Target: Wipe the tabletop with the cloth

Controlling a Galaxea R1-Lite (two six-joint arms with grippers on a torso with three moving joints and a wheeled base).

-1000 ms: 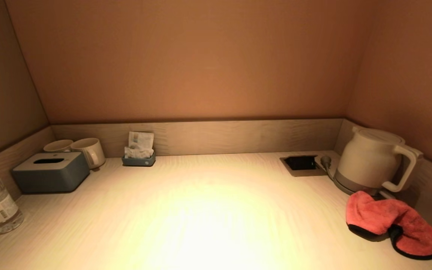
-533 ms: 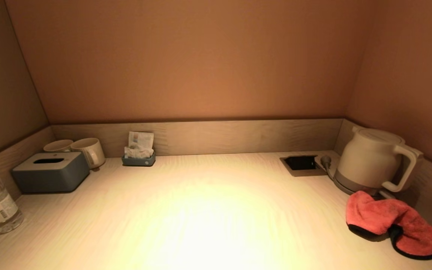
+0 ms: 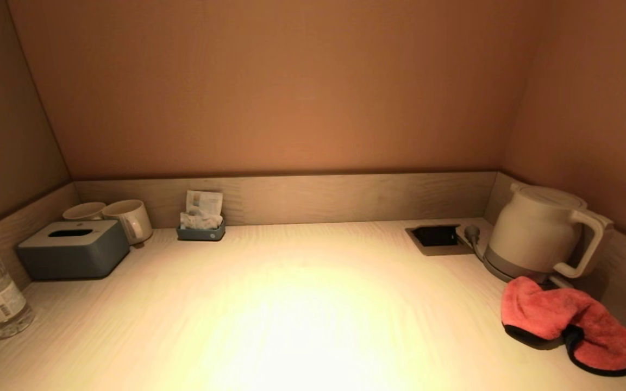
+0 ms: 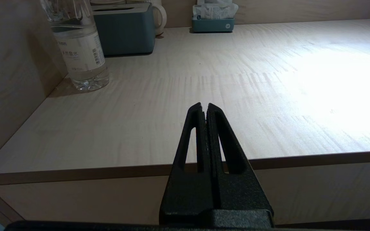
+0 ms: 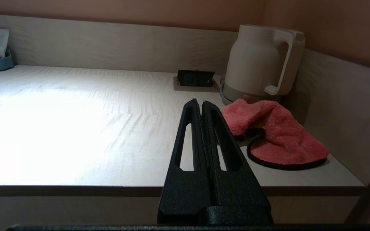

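- Cloth [image 3: 571, 324] bunched on tabletop [image 3: 302, 304] at the right, by the kettle [image 3: 541, 233], maybe touching its base.
- Left gripper [image 4: 204, 110], right gripper [image 5: 198, 106]: fingers pressed together, empty, off the front edge.

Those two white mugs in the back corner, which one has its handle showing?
The mug nearer the middle of the table, beside the grey tissue box; its handle faces forward. The other mug, closer to the left wall, shows no handle.

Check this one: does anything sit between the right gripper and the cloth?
Nothing visible does. The right gripper, shut, hangs before the tabletop's front edge; the cloth lies beyond on bare wood. The kettle stands behind it.
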